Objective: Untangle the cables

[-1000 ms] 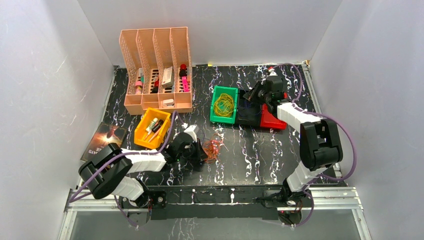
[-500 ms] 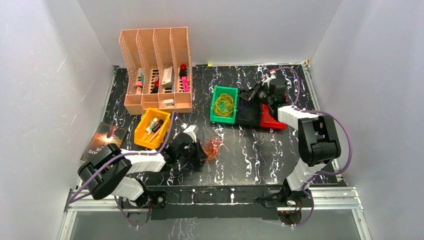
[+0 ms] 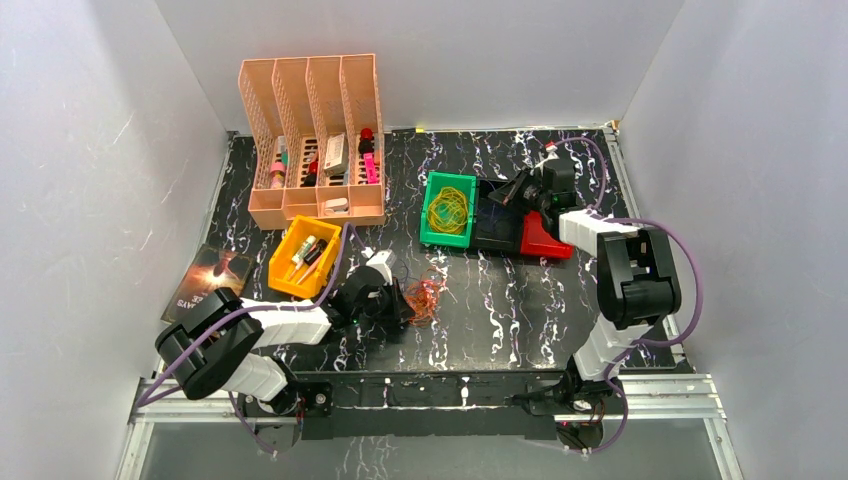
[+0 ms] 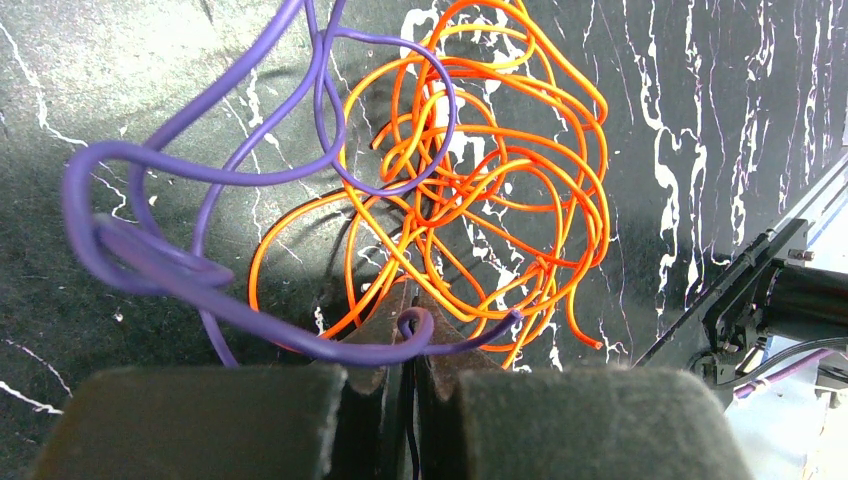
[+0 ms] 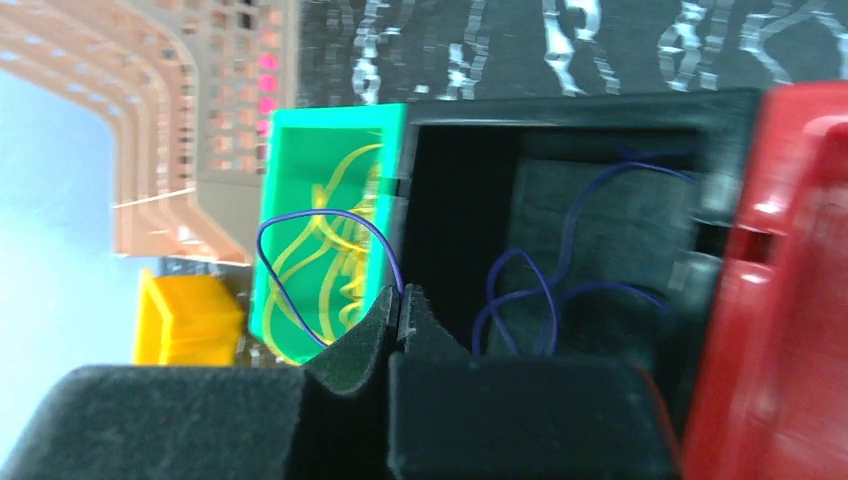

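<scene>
Shifted right, my right jaws pinch a purple loop (image 5: pixel 320 214) over the black bin (image 5: pixel 560 108) — I lower it before releasing; left jaws pinch the tangle (image 4: pixel 470 190).

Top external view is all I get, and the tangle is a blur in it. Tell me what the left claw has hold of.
Observer: The left claw is shut on a purple cable that curls at its fingertips. The orange cables sit tangled just beyond it.
Operator: Now report the right claw.
Observer: The right claw is shut on a thin purple strand that arcs across the front of the green bin. Another purple loop lies inside the black bin.
</scene>
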You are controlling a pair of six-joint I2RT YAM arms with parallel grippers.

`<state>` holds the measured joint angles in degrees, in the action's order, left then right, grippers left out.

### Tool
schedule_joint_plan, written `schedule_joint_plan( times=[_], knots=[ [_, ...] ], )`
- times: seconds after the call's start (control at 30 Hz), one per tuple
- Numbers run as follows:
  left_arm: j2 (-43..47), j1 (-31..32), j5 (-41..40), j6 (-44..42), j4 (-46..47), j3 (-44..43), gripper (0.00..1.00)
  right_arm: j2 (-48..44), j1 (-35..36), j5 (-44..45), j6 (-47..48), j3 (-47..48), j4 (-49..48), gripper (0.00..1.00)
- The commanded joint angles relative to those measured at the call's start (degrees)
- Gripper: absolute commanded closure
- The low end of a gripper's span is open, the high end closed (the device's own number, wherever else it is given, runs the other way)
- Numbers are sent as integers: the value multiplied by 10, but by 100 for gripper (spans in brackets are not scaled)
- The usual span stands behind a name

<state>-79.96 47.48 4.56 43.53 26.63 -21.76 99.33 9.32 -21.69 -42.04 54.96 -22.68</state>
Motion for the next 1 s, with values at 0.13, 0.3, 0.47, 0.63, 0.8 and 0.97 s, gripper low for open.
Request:
schedule_joint_plan(
  times=[0.13,0.3,0.47,0.63,0.8,0.97],
  knots=[
    [10,1,-9,0,-13,17,100,-51,-7,159,120,54,130,100],
    [-2,0,-6,-1,-11,9,100,-51,-6,195,152,73,176,100],
    [-19,1,2,-1,-5,3,100,-45,-5,210,178,93,206,100],
    [-27,0,5,1,0,0,100,-45,-1,251,205,108,233,100],
    [-39,0,7,2,-3,-9,100,-37,14,310,236,139,263,100],
    [-42,0,9,2,-2,-12,100,-20,43,357,266,161,283,100]
  ],
)
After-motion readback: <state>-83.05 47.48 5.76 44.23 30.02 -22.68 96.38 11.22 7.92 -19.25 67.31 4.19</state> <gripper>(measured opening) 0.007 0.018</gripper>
